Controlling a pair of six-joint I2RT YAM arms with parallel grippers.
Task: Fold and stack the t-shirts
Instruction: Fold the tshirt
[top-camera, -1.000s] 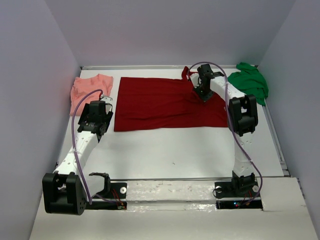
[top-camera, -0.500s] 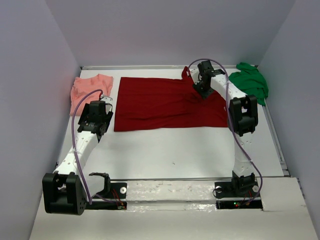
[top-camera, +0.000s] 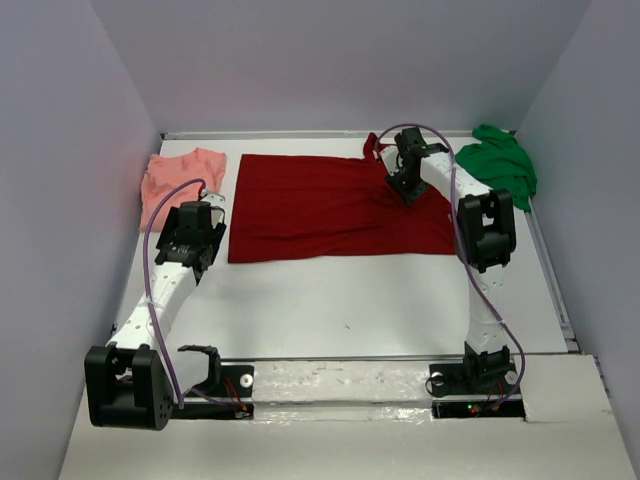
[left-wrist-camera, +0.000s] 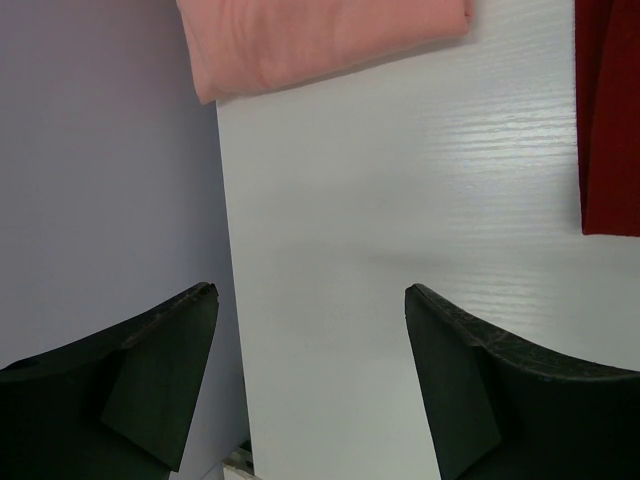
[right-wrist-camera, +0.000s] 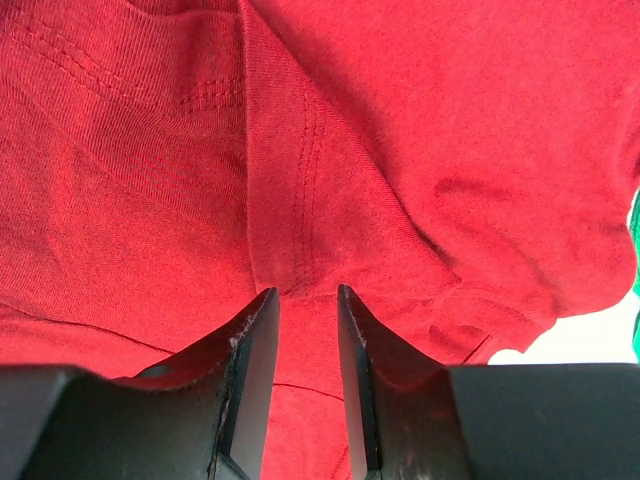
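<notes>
Red shirt (top-camera: 320, 205) lies spread flat mid-table, the right claw (right-wrist-camera: 305, 330) narrowly apart over a crease at its far right. Left claw (left-wrist-camera: 310, 340) gapes wide above the table (left-wrist-camera: 400, 180) near the pink shirt (left-wrist-camera: 320, 35)

Robotics lab cell: plain lilac walls (top-camera: 340, 60) around a white table (top-camera: 330, 300), two arms (top-camera: 165, 290) bolted at its edge.

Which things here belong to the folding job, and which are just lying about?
Job: dark red t-shirt, spread flat; salmon-pink t-shirt; green t-shirt, crumpled.
Not part of it: table; enclosure walls.
</notes>
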